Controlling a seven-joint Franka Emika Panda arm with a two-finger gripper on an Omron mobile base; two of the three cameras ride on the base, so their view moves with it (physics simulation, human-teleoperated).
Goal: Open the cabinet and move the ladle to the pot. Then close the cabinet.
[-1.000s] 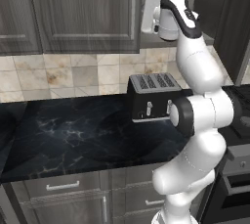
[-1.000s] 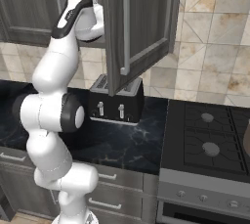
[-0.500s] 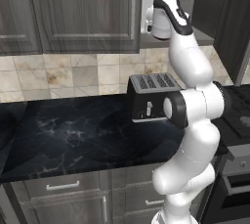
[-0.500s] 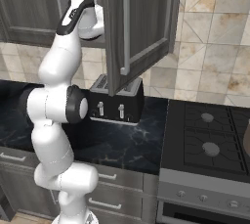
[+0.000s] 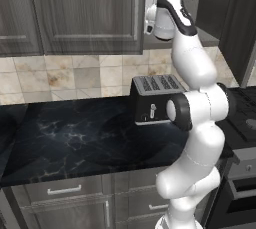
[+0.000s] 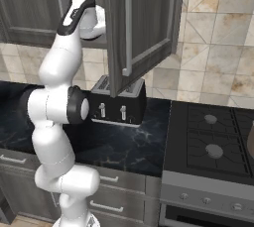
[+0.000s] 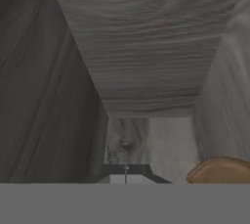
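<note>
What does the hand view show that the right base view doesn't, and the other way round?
Hand view: the pale grey wood inside the cabinet, and a brown rounded shape at the lower right, likely the ladle. Right base view: the open door with its silver handle, the toaster, the stove. Both: the same cabinet.

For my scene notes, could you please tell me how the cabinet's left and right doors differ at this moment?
The right door is swung open toward the room; the left door sits shut. The right door hangs out over the toaster; the left door lies flush. Both are dark wood grain with vertical silver bar handles.
</note>
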